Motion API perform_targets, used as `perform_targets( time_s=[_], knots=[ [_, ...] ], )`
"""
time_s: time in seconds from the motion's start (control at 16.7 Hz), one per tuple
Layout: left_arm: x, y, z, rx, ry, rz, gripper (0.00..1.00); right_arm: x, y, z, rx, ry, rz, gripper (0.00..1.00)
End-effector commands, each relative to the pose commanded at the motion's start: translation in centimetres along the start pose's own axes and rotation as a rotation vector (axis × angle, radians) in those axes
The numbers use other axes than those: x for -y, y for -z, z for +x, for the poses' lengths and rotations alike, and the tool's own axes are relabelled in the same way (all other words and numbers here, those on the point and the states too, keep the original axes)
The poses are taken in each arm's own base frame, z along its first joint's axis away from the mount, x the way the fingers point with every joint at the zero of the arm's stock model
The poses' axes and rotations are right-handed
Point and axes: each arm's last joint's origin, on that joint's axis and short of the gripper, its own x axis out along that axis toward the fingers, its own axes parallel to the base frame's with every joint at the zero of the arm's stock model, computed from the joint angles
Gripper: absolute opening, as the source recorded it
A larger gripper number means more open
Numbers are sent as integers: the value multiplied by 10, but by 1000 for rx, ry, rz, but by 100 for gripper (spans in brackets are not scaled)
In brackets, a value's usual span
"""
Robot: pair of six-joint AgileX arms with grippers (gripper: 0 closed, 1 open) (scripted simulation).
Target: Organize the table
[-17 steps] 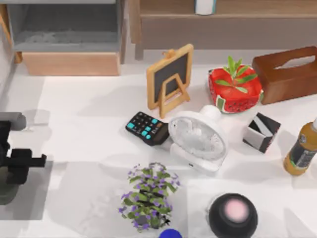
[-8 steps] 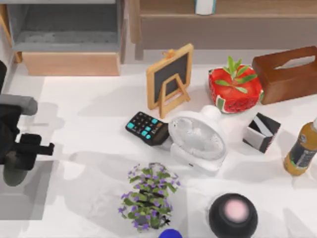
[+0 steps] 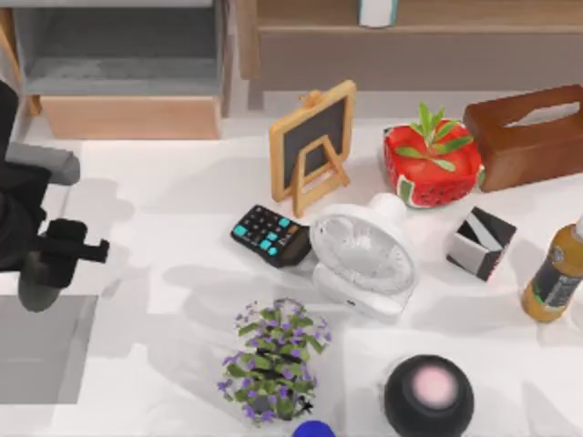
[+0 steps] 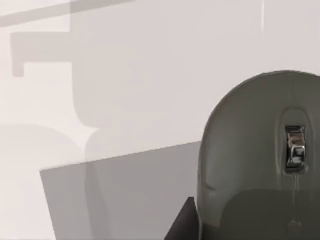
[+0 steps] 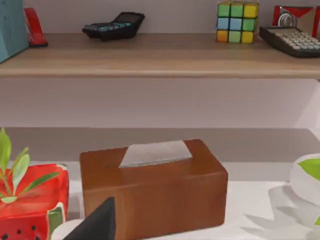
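I am carrying a grey mouse in my left fingers, closed on it, above the bench near its left edge, clear of the clutter.

Table: wide, flat, smooth white top, level. Runs from shelf unit at back edge to near edge, across full width of top view. Surface matte, crossed by soft grey shadows at left. Bare at left side; centre and right crowded.
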Motion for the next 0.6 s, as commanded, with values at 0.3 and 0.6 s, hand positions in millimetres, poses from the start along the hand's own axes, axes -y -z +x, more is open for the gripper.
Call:
perform_targets(
  time_s=[0.3,0.6],
  knots=[
    [-6,6,0,-6,-22,-63,0,0,0,0,0,0,0,100],
    [-14,23,14,-80,-39,-143,0,0,0,0,0,0,0,100]
  ],
)
